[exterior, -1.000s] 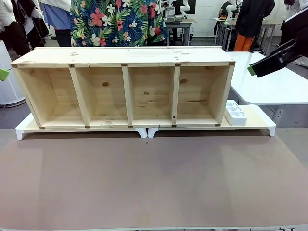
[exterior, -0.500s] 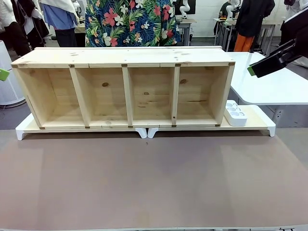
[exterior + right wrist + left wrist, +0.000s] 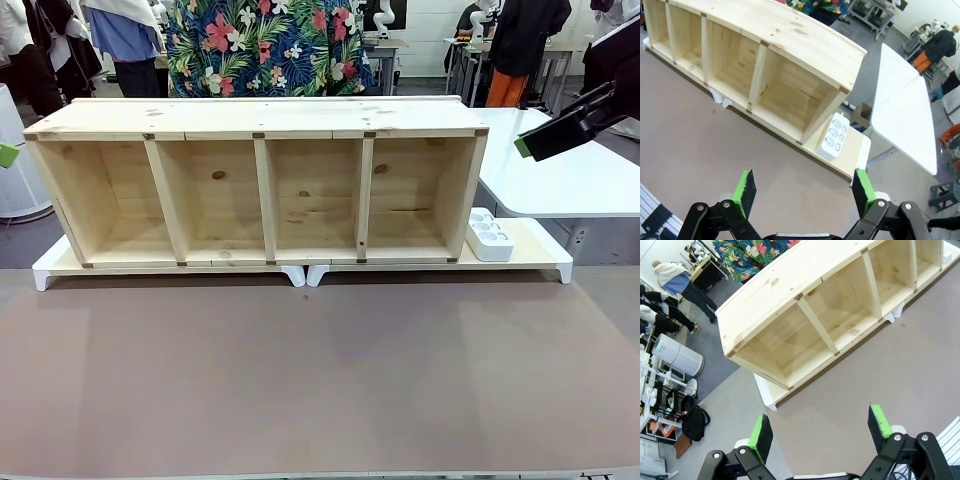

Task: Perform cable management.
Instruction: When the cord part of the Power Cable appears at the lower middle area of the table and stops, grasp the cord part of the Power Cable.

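Observation:
A white power strip (image 3: 489, 236) lies on the right end of the white riser, just outside the wooden shelf (image 3: 262, 185); the right wrist view has it (image 3: 835, 138) beyond my fingers. The cable itself is hidden from view. My right gripper (image 3: 804, 186) hangs open and empty, high above the brown table near the shelf's right end, and one green pad (image 3: 522, 146) of it shows at the upper right. My left gripper (image 3: 820, 427) is open and empty too, high off the shelf's left end (image 3: 765, 347), with a green pad (image 3: 7, 154) at the left edge.
The four-compartment shelf stands on two white risers (image 3: 300, 272) across the back of the brown table top (image 3: 320, 370). A person in a floral shirt (image 3: 265, 45) stands behind it. A white table (image 3: 570, 180) adjoins at the right.
The person in the floral shirt has shifted sideways behind the shelf. Both arms and the power strip have stayed where they were.

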You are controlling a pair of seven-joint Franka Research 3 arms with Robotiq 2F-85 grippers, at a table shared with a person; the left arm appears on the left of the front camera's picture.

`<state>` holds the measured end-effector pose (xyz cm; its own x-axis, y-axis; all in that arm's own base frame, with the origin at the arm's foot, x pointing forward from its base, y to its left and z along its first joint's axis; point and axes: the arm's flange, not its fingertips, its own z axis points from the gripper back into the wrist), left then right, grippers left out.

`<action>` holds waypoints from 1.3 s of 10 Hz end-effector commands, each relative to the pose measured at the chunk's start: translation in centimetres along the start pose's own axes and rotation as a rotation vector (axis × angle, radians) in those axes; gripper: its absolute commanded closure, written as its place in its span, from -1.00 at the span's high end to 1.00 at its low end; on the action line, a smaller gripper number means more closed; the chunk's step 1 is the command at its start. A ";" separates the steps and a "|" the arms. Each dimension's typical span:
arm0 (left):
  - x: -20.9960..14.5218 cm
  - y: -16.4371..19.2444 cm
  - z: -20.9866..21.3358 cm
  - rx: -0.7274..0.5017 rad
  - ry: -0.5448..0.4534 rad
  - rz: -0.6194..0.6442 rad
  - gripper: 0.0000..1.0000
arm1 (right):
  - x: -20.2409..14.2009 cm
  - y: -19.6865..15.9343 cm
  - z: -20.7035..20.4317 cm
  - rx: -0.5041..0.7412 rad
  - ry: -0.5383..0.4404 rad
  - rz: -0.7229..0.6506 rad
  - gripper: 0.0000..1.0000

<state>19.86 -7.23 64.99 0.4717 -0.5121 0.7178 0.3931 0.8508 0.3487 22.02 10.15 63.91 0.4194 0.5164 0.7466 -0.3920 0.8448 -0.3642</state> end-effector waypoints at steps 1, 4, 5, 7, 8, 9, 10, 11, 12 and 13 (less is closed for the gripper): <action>0.0 0.1 0.0 -0.001 -0.002 0.002 1.00 | 0.0 -0.1 0.0 -0.002 0.000 0.000 1.00; 0.0 0.1 0.0 -0.001 -0.002 0.002 1.00 | 0.0 -0.1 0.0 -0.002 0.000 0.000 1.00; 0.0 0.1 0.0 -0.001 -0.002 0.002 1.00 | 0.0 -0.1 0.0 -0.002 0.000 0.000 1.00; 0.0 0.1 0.0 -0.001 -0.002 0.002 1.00 | 0.0 -0.1 0.0 -0.002 0.000 0.000 1.00; 0.0 0.1 0.0 -0.001 -0.002 0.002 1.00 | 0.0 -0.1 0.0 -0.002 0.000 0.000 1.00; 0.0 0.1 0.0 -0.001 -0.002 0.002 1.00 | 0.0 -0.1 0.0 -0.002 0.000 0.000 1.00; 0.0 0.1 0.0 -0.001 -0.002 0.002 1.00 | 0.0 -0.1 0.0 -0.002 0.000 0.000 1.00; 0.0 0.1 0.0 -0.001 -0.002 0.002 1.00 | 0.0 -0.1 0.0 -0.002 0.000 0.000 1.00; 0.0 0.1 0.0 -0.001 -0.002 0.002 1.00 | 0.0 -0.1 0.0 -0.002 0.000 0.000 1.00; 0.0 0.1 0.0 -0.001 -0.002 0.002 1.00 | 0.0 -0.1 0.0 -0.002 0.000 0.000 1.00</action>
<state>19.86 -7.23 64.99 0.4717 -0.5121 0.7178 0.3931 0.8508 0.3487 22.02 10.15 63.91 0.4195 0.5164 0.7466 -0.3920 0.8448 -0.3642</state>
